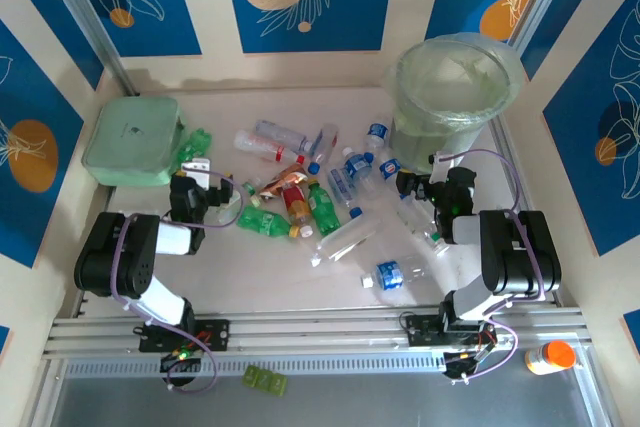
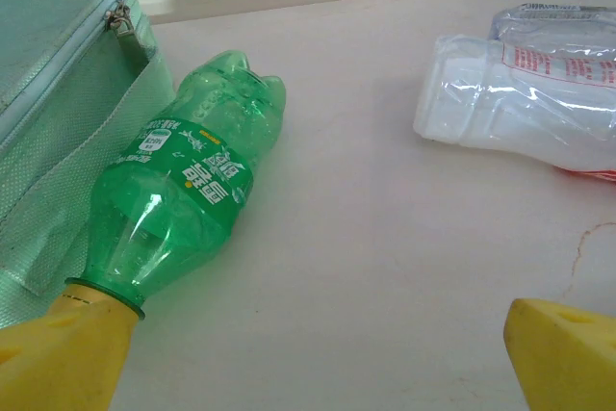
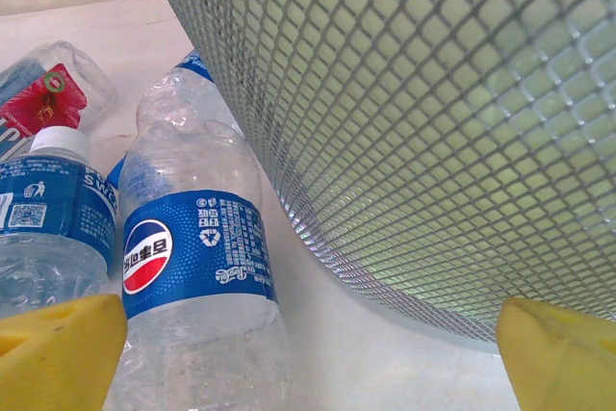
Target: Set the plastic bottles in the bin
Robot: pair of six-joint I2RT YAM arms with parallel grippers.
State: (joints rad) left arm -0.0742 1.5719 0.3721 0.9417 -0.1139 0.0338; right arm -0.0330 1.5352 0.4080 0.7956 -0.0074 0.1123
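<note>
The bin (image 1: 440,132) is standing at the far right, its mesh wall rising just beside the right gripper (image 3: 313,344), while the plastic bottles (image 1: 300,197) are lying scattered between the arms. That gripper, crouching low with jaws spread wide, is facing a blue-labelled bottle (image 3: 197,276) whose long axis is running away from it, so this arm is probably the better placed. The left gripper (image 2: 313,334), equally spread, is pointing at a green bottle (image 2: 183,190), neck toward it.

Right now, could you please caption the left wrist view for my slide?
Open left gripper facing a green bottle lying beside a mint-green box, a clear bottle farther right.
</note>
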